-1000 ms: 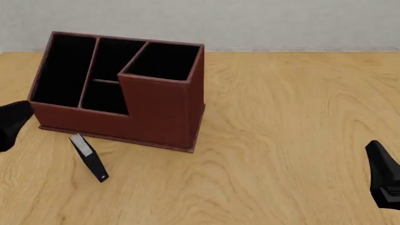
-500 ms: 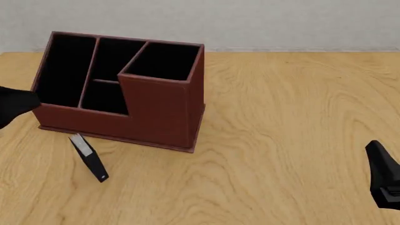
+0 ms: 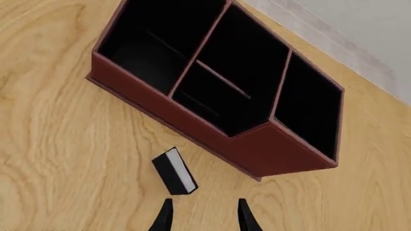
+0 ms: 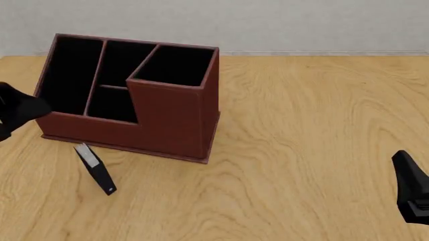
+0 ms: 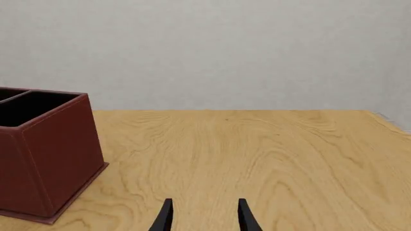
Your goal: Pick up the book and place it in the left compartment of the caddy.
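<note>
Black and thin, the book (image 4: 95,168) stands on the wooden table (image 4: 302,125) just in front of the caddy (image 4: 134,95), outside its left compartment (image 4: 67,75); the left gripper (image 3: 203,217) hangs above, fingers spread and empty, the right gripper (image 5: 203,217) likewise parted

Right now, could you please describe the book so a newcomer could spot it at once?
Find the reddish-brown caddy on the wooden table. On the tabletop just in front of its low left end stands the book: small, thin and black, with a pale page edge.
</note>
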Controlling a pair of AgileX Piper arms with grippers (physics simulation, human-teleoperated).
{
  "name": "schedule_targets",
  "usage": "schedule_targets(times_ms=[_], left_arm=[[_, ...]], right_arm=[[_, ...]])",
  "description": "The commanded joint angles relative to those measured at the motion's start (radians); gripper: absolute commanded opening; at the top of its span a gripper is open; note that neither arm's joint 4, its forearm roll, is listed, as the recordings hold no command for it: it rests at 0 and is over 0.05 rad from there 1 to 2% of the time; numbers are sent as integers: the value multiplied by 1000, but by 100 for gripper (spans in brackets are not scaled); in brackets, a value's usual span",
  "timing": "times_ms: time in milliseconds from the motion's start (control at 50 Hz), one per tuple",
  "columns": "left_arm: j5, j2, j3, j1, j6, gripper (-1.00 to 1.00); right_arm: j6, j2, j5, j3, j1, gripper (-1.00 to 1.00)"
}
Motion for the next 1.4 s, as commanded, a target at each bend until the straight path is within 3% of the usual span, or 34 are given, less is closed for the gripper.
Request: schedule_targets(times_ms=[20,340,1400], left_arm=[[-31,43,28,20,-4,100],[-140,104,125,3,-19,100],[-374,288,234,37,-17,100]], right_arm=[[0,-2,0,2,0,100],[0,-2,0,2,0,100],[0,-2,0,2,0,100]])
